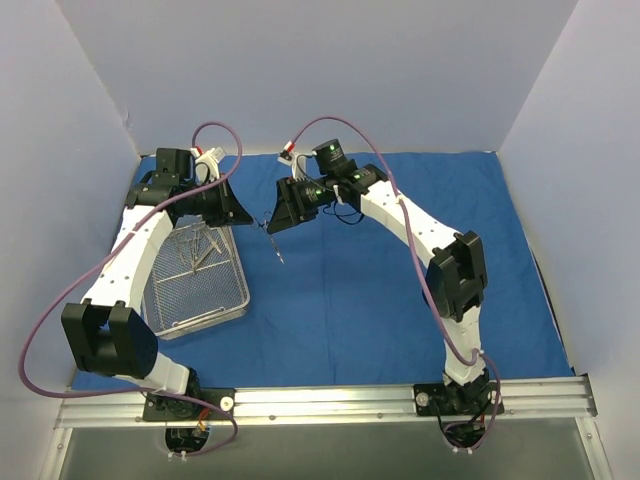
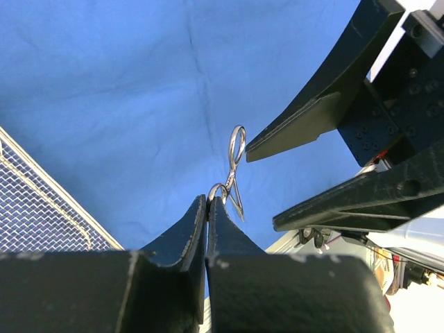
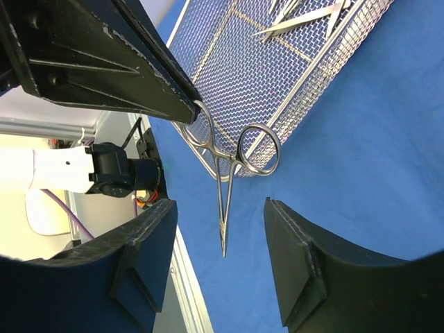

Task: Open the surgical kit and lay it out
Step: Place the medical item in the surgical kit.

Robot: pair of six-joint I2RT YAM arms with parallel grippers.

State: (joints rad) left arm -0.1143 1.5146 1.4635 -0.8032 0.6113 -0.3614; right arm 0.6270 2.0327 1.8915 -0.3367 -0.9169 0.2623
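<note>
The royal-blue cloth wrap [image 1: 400, 300] lies spread flat over the table. The silver wire-mesh tray [image 1: 200, 292] sits on it at the left and holds a few thin silver instruments [image 1: 203, 252]. My left gripper [image 1: 256, 220] is shut on one ring handle of a scissor-handled instrument [image 1: 275, 245], which hangs point-down above the cloth just right of the tray. In the left wrist view the gripper [image 2: 209, 201] pinches that ring, with the instrument [image 2: 234, 163] beyond it. My right gripper [image 3: 220, 204] is open, its fingers on either side of the hanging instrument [image 3: 223, 201] without touching it.
The tray's mesh [image 3: 236, 76] and its instruments [image 3: 305, 17] show behind the hanging tool in the right wrist view, and a tray corner [image 2: 35, 208] in the left wrist view. White walls enclose the table on three sides. A metal rail [image 1: 330, 402] runs along the near edge.
</note>
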